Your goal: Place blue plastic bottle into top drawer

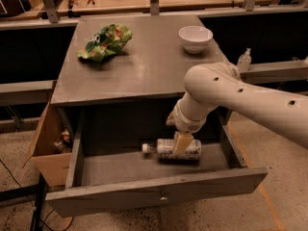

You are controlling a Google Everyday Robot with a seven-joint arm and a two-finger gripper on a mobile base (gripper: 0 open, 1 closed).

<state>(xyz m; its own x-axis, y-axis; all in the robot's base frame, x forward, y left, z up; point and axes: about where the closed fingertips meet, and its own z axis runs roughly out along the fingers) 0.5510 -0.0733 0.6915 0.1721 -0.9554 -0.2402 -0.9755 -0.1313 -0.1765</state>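
Down inside the top drawer [159,192], the blue plastic bottle [165,149] lies on its side. It is see-through, with a white cap that points left and a pale label with small dark print. The gripper [182,149] comes down from above and is open around the middle of the bottle. One tan finger [182,142] lies across the bottle's front. I cannot tell if the bottle touches the drawer floor. It sits near the back of the drawer, a bit right of the middle. The drawer is pulled far out, with bare floor to the left and in front of the bottle. The table [144,69] edge hangs just above the robot's wrist. A white bowl [195,36] and a green bag [105,42] sit on the table.
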